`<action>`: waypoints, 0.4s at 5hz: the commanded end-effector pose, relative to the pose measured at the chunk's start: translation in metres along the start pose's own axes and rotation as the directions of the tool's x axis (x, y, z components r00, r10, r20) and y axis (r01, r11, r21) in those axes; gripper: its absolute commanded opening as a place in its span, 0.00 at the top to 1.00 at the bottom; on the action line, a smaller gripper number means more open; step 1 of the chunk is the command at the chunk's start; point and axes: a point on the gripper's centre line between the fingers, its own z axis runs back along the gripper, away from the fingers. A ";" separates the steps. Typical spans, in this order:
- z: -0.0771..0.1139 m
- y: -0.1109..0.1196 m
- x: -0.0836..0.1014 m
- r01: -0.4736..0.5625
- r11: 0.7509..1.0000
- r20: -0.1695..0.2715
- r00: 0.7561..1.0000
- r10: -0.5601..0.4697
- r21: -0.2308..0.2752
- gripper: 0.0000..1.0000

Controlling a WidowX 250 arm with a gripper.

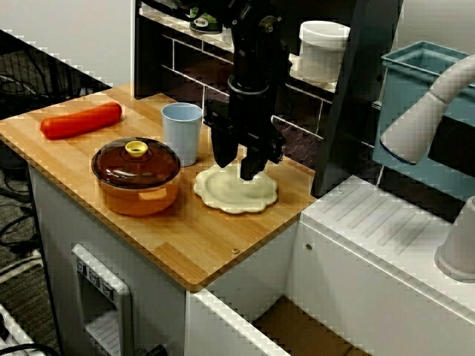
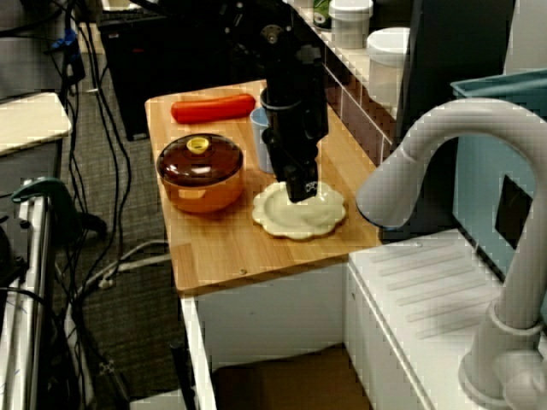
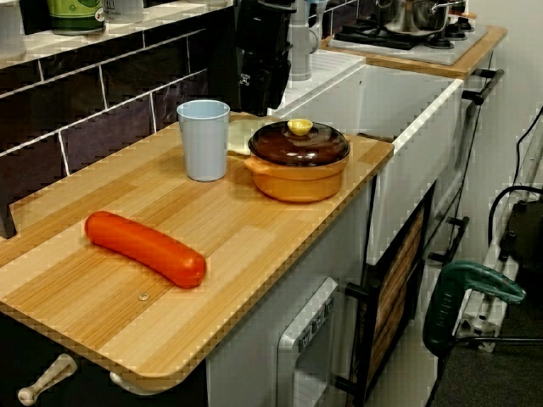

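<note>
**Plate.** The cream, scallop-edged plate [image 1: 236, 194] lies flat on the wooden desk [image 1: 208, 245], near its right end and clear of the front edge. In the view along the desk, only a pale strip of it [image 3: 241, 136] shows between cup and pot.

**Jaws.** The jaws hang straight down over the plate's rear half. They stand apart with a narrow gap, through which the plate shows, and they hold nothing. The fingertips [image 1: 252, 167] are low over the plate, but the views do not show whether they touch it.

**Step in hand.** Judged from this pose, the arm is placed over the plate and has no grip on it.

**Next move.** A grip from here would call for one fingertip under or outside the thin rim. The plate is shallow and could slide.

**Surroundings.**
- A pale blue cup [image 1: 182, 132] stands upright just beside the plate, to its rear left.
- An orange pot [image 1: 136, 194] with a brown lid [image 1: 136, 159] sits near the plate's left.
- A red sausage [image 1: 82, 120] lies well apart, at the far left end.
</note>
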 end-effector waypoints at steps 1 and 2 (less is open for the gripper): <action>0.000 0.000 0.000 0.000 1.000 0.000 1.000 0.000 0.000 0.00; 0.000 -0.001 -0.001 0.006 1.000 0.001 1.000 -0.006 0.017 0.00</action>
